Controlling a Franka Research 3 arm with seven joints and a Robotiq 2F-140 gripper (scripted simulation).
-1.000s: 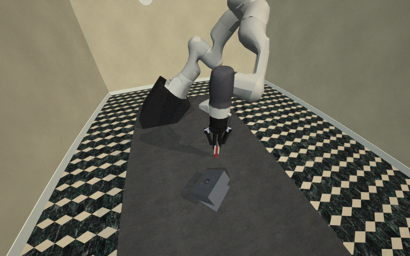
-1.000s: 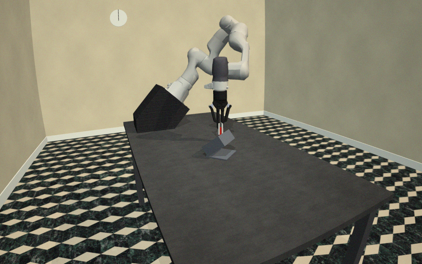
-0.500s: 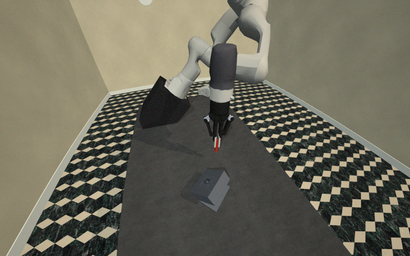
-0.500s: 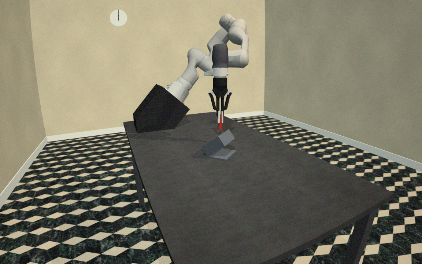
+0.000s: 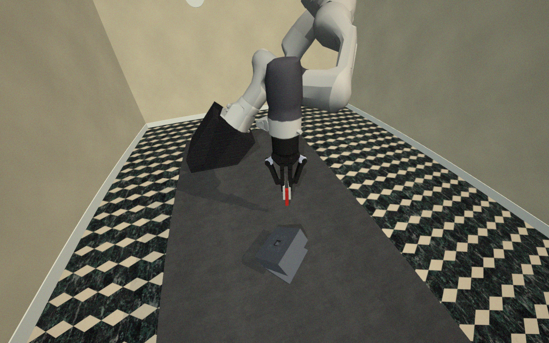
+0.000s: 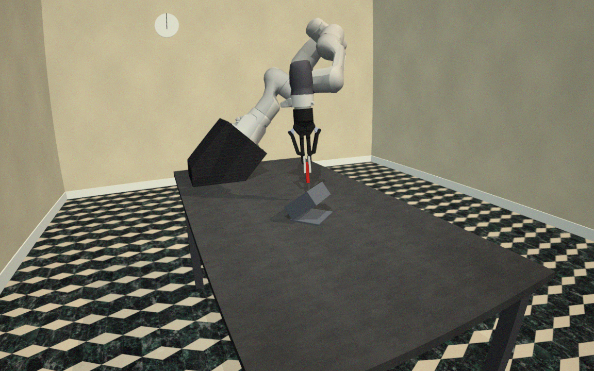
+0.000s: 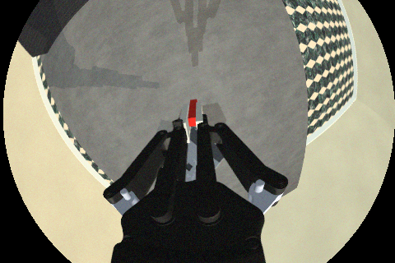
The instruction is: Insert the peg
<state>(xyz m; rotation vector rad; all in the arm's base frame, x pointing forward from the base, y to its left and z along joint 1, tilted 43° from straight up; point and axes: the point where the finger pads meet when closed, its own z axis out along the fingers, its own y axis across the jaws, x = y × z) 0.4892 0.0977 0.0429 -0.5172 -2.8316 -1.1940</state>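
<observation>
My gripper (image 5: 286, 188) is shut on the thin red peg (image 5: 286, 198) and holds it upright, well above the table. The peg hangs down below the fingertips; it also shows in the exterior view (image 6: 307, 173) and in the wrist view (image 7: 192, 114). The grey sloped panel (image 5: 279, 250) stands on the table in front of the gripper, nearer the camera. Its small square hole (image 5: 277, 242) faces up on the slope. The panel also shows in the exterior view (image 6: 309, 202), just below and in front of the peg. The wrist view shows part of the panel.
A dark wedge-shaped block (image 5: 217, 138) at the robot's base stands at the far left of the table. The dark table (image 6: 336, 258) runs long toward the camera. Checkered floor lies on both sides.
</observation>
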